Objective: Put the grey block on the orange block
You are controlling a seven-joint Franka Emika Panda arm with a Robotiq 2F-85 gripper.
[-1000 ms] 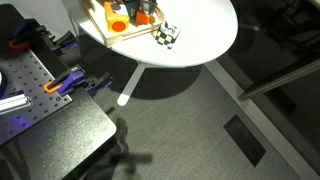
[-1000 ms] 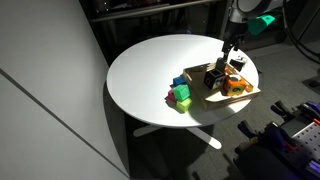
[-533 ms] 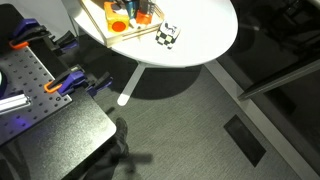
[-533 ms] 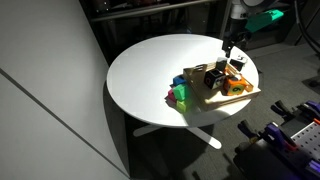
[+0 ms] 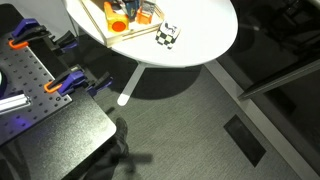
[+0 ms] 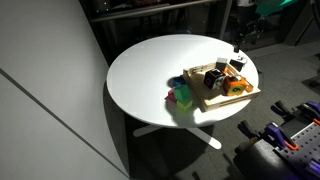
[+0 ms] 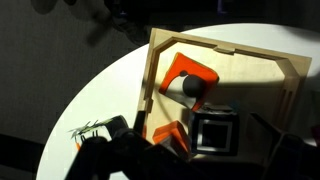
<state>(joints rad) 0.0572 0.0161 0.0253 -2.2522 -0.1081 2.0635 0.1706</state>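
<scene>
Fingers: our gripper [image 6: 238,44] hangs above the tray [image 6: 243,95]; we cannot tell its spread.
Grey block: in the tray [image 7: 212,130], on top of the orange block [image 7: 190,75].
Risk: crowded pieces may get knocked.

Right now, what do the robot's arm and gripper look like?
In an exterior view the arm is pale grey with a teal-green part; the gripper is black and slim. In the wrist view its fingers are dark and blurred. No markings readable.
</scene>
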